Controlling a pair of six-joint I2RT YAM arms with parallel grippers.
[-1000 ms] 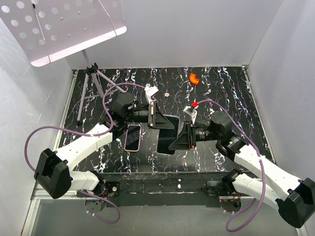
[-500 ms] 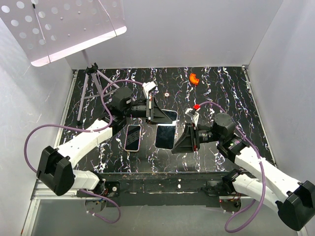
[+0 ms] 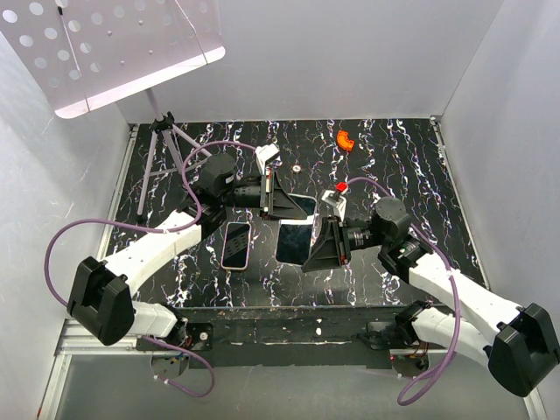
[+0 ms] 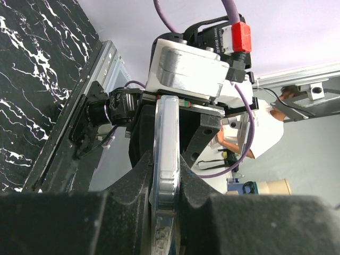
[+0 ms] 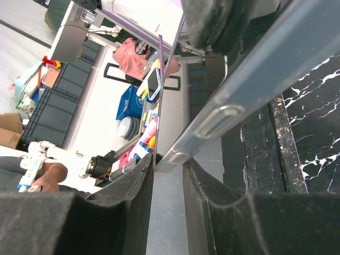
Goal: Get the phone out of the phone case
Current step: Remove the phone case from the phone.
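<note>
L gripper was clamped narrow on the case. The clear rim stood edge-on between its two black fingers and touched both. R gripper was also narrow. A corner of the case sat right at its fingertips and seemed to touch both sides, w/ a gap showing between the pads further in. A side-button bump showed on the grey-blue case edge just past that corner.

From the top view the phone was in the case, dark screen up, spanning the two grippers near the table's middle. L gripper held the far end, R gripper the near right corner. It looked tilted, far end higher. Couldn't tell if the near end touched the table.

Just left of it, apart, a 2nd phone-shaped slab w/ a pale pinkish rim lay flat on the black marbled top. Both arms reached in from the near edge, w/ purple cables looping off them.

Further out, a small orange piece lay near the back wall, well apart from the rest. A tripod stood at the back-left corner, under a white perforated panel.
</note>
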